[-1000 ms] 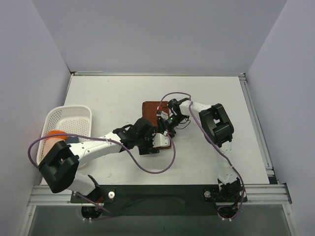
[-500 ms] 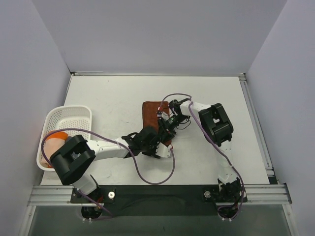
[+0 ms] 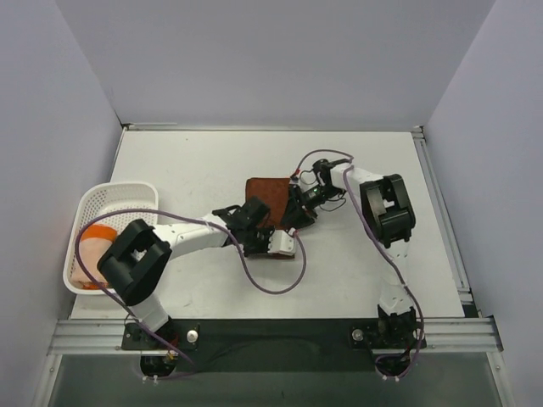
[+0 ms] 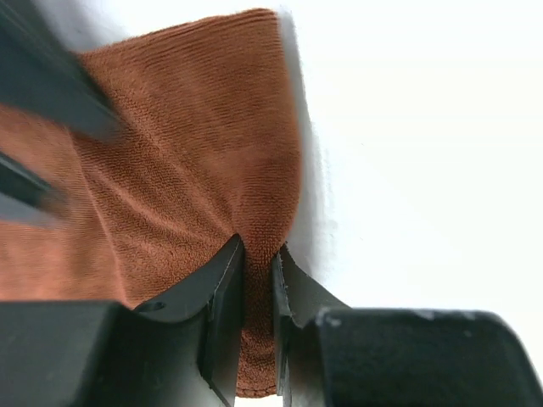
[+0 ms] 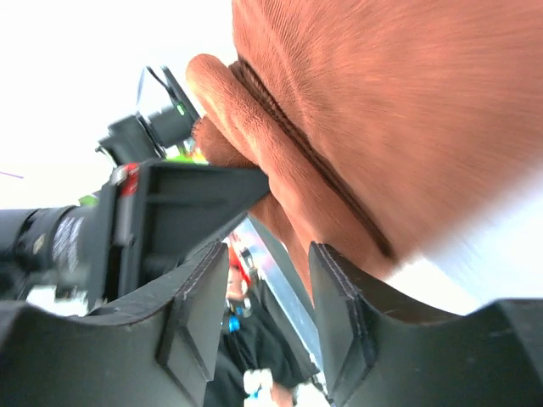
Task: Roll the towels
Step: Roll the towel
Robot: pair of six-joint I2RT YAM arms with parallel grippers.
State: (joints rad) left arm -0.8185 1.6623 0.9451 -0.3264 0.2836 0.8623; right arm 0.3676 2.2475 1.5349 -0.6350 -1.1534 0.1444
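- Rust-brown towel (image 3: pixel 265 190): lies near the middle of the table (image 3: pixel 187 165). Its far end is flat. Its near end is bunched under the two grippers, which cover much of it from above.
- Left gripper (image 3: pixel 276 242): sits at the towel's near right corner. In the left wrist view, the left gripper (image 4: pixel 259 271) has its fingers (image 4: pixel 222 288) drawn almost together. A raised ridge of the rust-brown towel (image 4: pixel 170 161) is pinched in the narrow slot between them.
- Right gripper (image 3: pixel 297 214): sits at the towel's right edge, just beyond the left gripper and nearly touching it.
- Right wrist view: the right gripper (image 5: pixel 276 254) has its fingers (image 5: pixel 339 314) set moderately apart. The hemmed edge of the rust-brown towel (image 5: pixel 356 110) hangs down between their tips. Whether the pads actually press the cloth cannot be told. The left gripper's black body crowds in from the left, right against that edge.
- Blurred dark bars at the upper left of the left wrist view cross in front of the cloth.
- White lattice basket (image 3: pixel 127 188): stands at the left edge of the table, well apart from the rust-brown towel.
- Peach-orange towel (image 3: pixel 95 233): lies in the basket's near end, partly hidden behind the left arm (image 3: pixel 136 264).
- Purple cable (image 3: pixel 270 290): loops over the bare table just nearer than the left gripper.
- Metal rail (image 3: pixel 280 332): runs along the table's near edge and carries both arm bases.
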